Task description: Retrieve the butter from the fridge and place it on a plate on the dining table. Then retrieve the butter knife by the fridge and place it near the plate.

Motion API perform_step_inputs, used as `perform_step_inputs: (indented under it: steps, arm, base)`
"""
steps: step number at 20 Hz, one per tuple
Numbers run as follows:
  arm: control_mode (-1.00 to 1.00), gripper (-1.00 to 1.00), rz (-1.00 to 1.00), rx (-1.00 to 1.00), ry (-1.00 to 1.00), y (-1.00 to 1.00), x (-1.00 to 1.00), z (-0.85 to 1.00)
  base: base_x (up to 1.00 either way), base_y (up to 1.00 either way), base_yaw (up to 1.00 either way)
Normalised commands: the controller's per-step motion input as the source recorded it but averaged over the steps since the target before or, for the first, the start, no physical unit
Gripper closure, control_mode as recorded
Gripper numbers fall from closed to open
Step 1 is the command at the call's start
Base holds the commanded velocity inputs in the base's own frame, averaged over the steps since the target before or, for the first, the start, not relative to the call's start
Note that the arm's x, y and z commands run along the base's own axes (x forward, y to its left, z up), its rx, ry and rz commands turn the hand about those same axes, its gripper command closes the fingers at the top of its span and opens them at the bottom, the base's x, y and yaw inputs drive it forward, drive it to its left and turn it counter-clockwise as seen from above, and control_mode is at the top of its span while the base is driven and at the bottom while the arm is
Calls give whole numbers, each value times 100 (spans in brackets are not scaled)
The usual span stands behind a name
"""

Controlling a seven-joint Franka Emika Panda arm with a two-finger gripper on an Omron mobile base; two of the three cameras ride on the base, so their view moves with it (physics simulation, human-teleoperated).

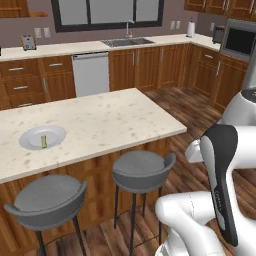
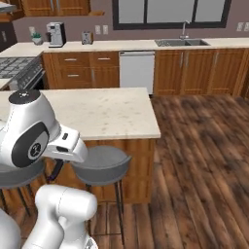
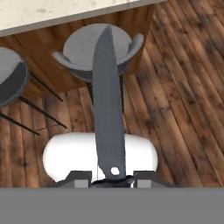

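With the butter (image 1: 44,141) lying on the plate (image 1: 30,135) at the left of the frame, the gripper (image 3: 114,180) is clamping the butter knife (image 3: 108,105) and, by my judgement, needing to carry it up over the dining table (image 1: 115,117) beside that plate.

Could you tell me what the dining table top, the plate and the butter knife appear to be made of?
Dining table: likely polished stone, beige with dark speckles, on a brown wooden base. Plate: probably glazed ceramic, smooth pale grey-white with soft shading; the butter lies on it. Butter knife: seemingly dull metal, uniformly dark grey with a faint sheen and a hole near the gripper, though plastic cannot be excluded.
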Motion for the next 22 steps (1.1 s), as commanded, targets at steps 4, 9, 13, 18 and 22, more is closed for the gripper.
perform_step_inputs:
  steps: [4,9,13,18,22]
  arm:
    - [100,100,0,0,0,0,0,0]
    - [100,100,0,0,0,0,0,0]
    - [100,100,0,0,0,0,0,0]
    - [100,100,0,0,0,0,0,0]
    - [100,100,0,0,0,0,0,0]
  base:
    - [-8,68,0]
    - [0,61,0]
    - [1,42,2]
    - [15,15,18]
    - [35,-2,34]
